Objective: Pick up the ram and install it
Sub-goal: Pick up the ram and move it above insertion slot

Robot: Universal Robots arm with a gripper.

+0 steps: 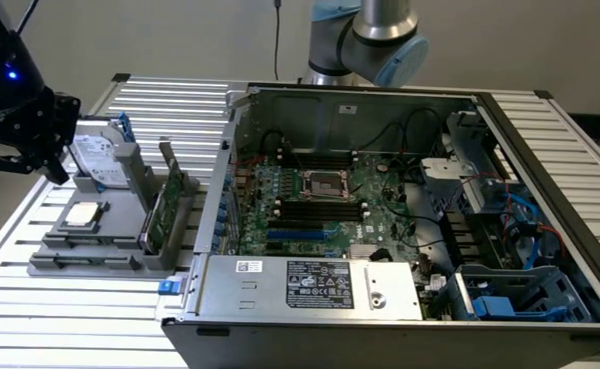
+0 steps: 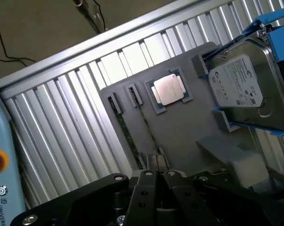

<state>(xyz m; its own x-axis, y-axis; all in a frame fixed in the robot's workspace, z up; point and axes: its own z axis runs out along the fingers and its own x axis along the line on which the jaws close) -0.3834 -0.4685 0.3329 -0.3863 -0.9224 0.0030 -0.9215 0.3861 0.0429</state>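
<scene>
Two ram sticks (image 2: 128, 137) (image 2: 149, 133) stand on edge in parallel slots of a grey holder (image 2: 189, 127), seen as thin dark green lines. My gripper (image 2: 156, 163) hovers above their near ends with its black fingers (image 2: 149, 165) pressed together and nothing between them. In the exterior view the gripper (image 1: 51, 163) hangs at the far left, above the holder (image 1: 95, 231) and apart from it. The open computer case (image 1: 403, 192) lies to the exterior view's right, its black memory slots (image 1: 321, 206) beside the processor socket.
The holder also carries a silver processor chip (image 2: 169, 88), a hard drive in a blue frame (image 2: 240, 87) and an upright green card (image 1: 168, 201). A ribbed aluminium table (image 1: 64, 307) lies under everything. The arm's base (image 1: 367, 38) stands behind the case.
</scene>
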